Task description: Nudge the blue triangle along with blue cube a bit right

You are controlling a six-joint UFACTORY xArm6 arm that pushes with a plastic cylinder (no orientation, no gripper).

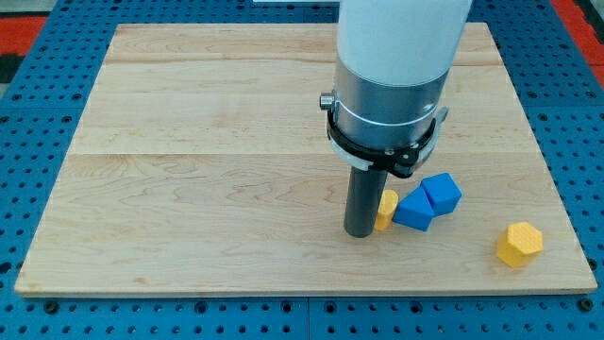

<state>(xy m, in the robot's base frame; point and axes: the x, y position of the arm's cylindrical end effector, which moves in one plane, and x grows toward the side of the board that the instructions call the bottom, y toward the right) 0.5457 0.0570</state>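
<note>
The blue triangle (413, 212) lies on the wooden board (217, 170) at the lower right. The blue cube (442, 193) touches it on its upper right side. A small yellow block (386, 209), partly hidden by the rod, sits against the triangle's left side. My tip (360, 232) rests on the board just left of that yellow block, so the yellow block lies between my tip and the blue triangle. The rod hangs from the large white and grey arm body (392, 85).
A yellow hexagonal block (520, 244) sits alone near the board's lower right corner, to the right of the blue pair. The board's right edge (557, 179) is close beyond it. A blue perforated table surrounds the board.
</note>
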